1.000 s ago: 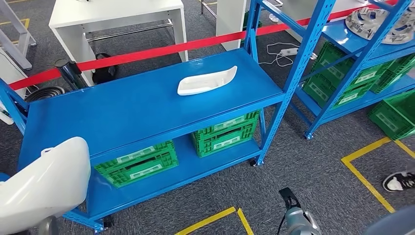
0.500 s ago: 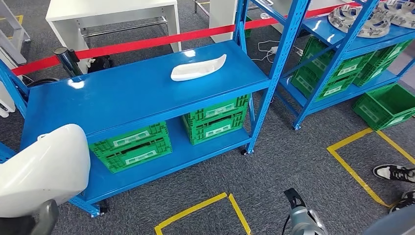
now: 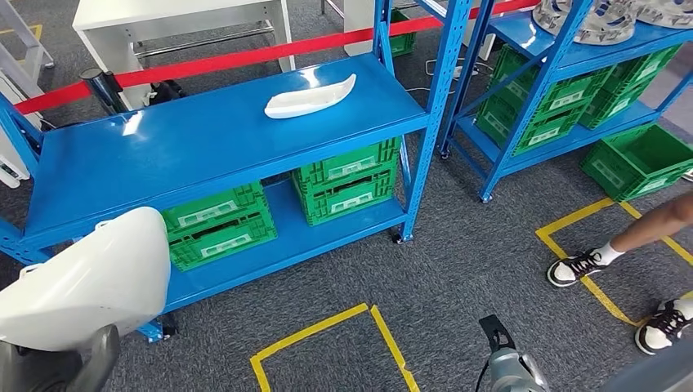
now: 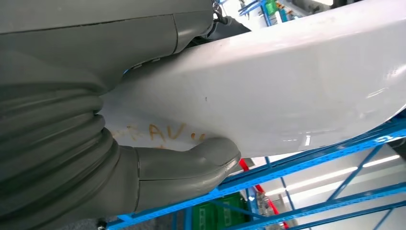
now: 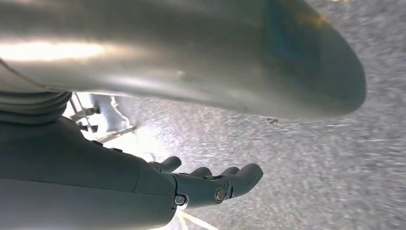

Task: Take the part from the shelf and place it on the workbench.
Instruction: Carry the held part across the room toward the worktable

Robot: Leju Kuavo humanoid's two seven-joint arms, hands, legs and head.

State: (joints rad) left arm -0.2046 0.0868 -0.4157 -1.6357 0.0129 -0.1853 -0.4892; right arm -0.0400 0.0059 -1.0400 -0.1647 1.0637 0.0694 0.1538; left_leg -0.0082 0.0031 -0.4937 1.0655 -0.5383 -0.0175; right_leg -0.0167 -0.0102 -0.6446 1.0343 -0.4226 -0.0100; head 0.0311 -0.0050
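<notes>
My left hand [image 3: 57, 369] grips a large white curved part [image 3: 86, 284] at the lower left of the head view, in front of the blue shelf [image 3: 188, 143]. Close up, the grey thumb [image 4: 191, 163] presses against the part's smooth white shell [image 4: 287, 81]. A second white part [image 3: 310, 96] lies on the shelf's top board, toward its right end. Down by the grey carpet hangs my right hand [image 5: 206, 184], fingers apart and holding nothing; its arm [image 3: 511, 371] comes in at the bottom of the head view.
Green crates [image 3: 343, 181] sit on the shelf's lower board. A second blue rack [image 3: 564, 57] with metal discs and crates stands to the right. A white table [image 3: 176, 12] stands behind a red barrier tape [image 3: 245, 57]. A person's legs [image 3: 646, 233] are at the right, by the yellow floor lines [image 3: 319, 331].
The whole picture has shifted, so the camera moved: the shelf sits further left and up. More of a person's legs now shows at the right. My left hand still holds the white part.
</notes>
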